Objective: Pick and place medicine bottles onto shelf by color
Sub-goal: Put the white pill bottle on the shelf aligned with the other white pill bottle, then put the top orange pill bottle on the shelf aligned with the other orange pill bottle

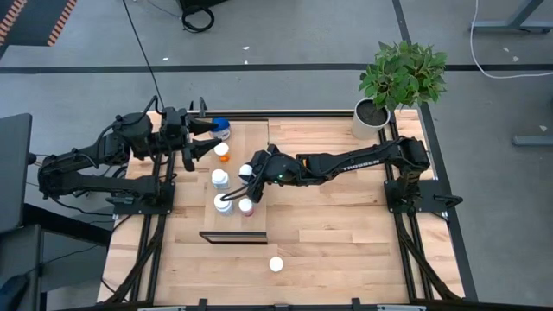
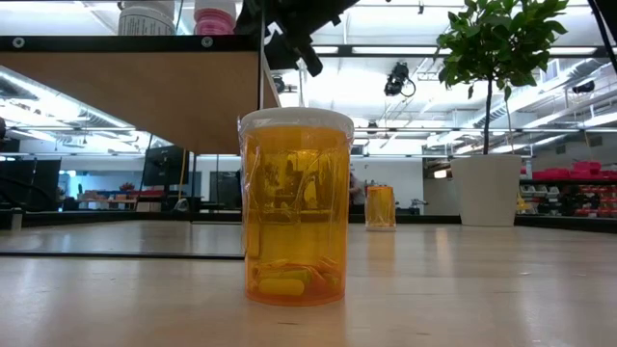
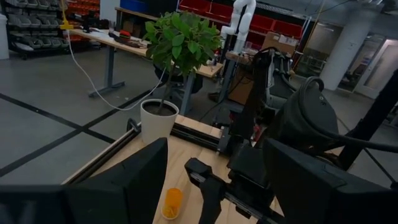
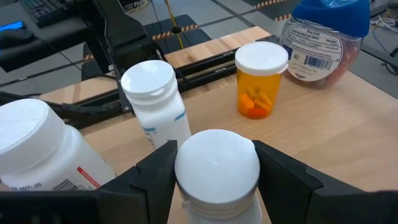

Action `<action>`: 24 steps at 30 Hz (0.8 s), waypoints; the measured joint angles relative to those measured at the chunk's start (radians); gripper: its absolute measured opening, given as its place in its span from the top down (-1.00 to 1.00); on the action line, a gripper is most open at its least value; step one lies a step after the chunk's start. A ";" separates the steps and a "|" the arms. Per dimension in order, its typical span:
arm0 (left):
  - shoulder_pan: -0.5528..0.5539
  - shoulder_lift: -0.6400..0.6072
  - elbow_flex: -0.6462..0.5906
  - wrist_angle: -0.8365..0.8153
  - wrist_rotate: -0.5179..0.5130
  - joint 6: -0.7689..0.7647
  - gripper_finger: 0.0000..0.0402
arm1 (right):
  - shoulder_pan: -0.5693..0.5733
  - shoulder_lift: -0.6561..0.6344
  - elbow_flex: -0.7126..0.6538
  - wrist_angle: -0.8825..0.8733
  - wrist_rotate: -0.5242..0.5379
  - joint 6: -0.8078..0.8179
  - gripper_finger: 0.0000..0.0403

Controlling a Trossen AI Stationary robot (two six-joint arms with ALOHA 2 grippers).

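The shelf (image 1: 251,138) is a light board raised over the table's left-middle. On it stand a blue-capped jar (image 4: 323,43), an orange bottle (image 4: 261,81), two white bottles (image 4: 152,93) (image 4: 37,149) and a pink one (image 1: 246,207). My right gripper (image 4: 216,180) reaches over the shelf and is shut on a white-capped bottle (image 4: 216,165). My left gripper (image 1: 207,136) hangs level and open at the shelf's far left end, holding nothing. One orange bottle (image 2: 294,207) stands on the table near the front edge, and another (image 2: 380,207) stands farther back. My right gripper has the white-capped bottle between its two fingers (image 4: 155,177), one on either side just below the cap (image 4: 186,202). The fingers come from the table's right, slanting down. The bottle stands upright. Its base is hidden, so whether it rests on the shelf cannot be told.
A white pot (image 1: 370,117) with a green plant stands at the table's far right corner. Bare wood lies to the right of the shelf and along the front edge. The shelf's near end has a dark frame (image 1: 233,238).
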 joint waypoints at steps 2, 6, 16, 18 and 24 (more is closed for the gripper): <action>0.000 0.000 0.000 0.000 0.000 0.000 -0.33 | 0.000 0.000 0.000 0.001 0.000 0.001 -0.06; 0.000 0.000 0.000 0.000 0.000 0.001 -0.33 | 0.003 0.001 -0.002 0.014 -0.001 0.002 -0.16; 0.000 0.000 0.000 0.000 0.000 0.003 -0.33 | 0.027 -0.012 0.005 0.023 -0.012 0.007 -0.35; 0.000 0.000 0.000 0.000 0.000 0.003 -0.33 | 0.032 -0.016 0.026 0.030 -0.008 -0.009 -0.37; 0.000 0.000 0.000 0.000 0.000 0.003 -0.33 | 0.028 -0.018 0.104 -0.025 0.021 -0.093 -0.39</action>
